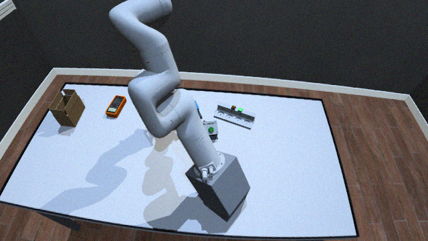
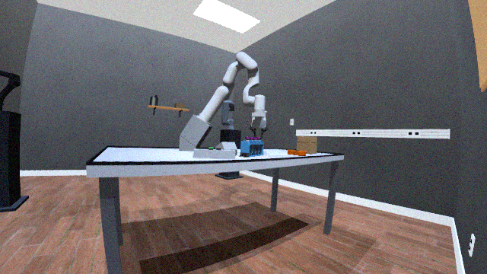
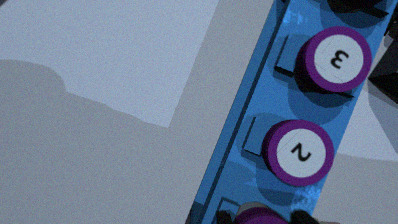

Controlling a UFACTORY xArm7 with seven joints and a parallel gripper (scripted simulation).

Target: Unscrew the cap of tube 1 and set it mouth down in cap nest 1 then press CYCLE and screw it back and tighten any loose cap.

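— Where's your grip right now?

— My gripper is clamped on a purple cap at the very near edge of the wrist view; only its top rim shows between my two dark fingertips. By its place in the row, one below cap 2, I take it for tube 1's cap, though its number is cut off, so I can't be sure.

— And where does that sit in the scene?

— In the blue decapping station, which the exterior view shows on the white table just past the grey key housing. Farther along the row stands cap 3.

— The green lamp on the cap tray looks lit. So which step is this?

— I judge it to be turning a cap on its thread, either screwing tube 1's cap home or testing it. To do it well I'd keep the wrist straight over the tube, twist about the tube's own line, press only lightly down, and stop the moment it resists.

— Which way does the tube point?

— Its long axis stands upright, mouth up, cap face towards my camera. The row of tubes runs near to far, leaning right.
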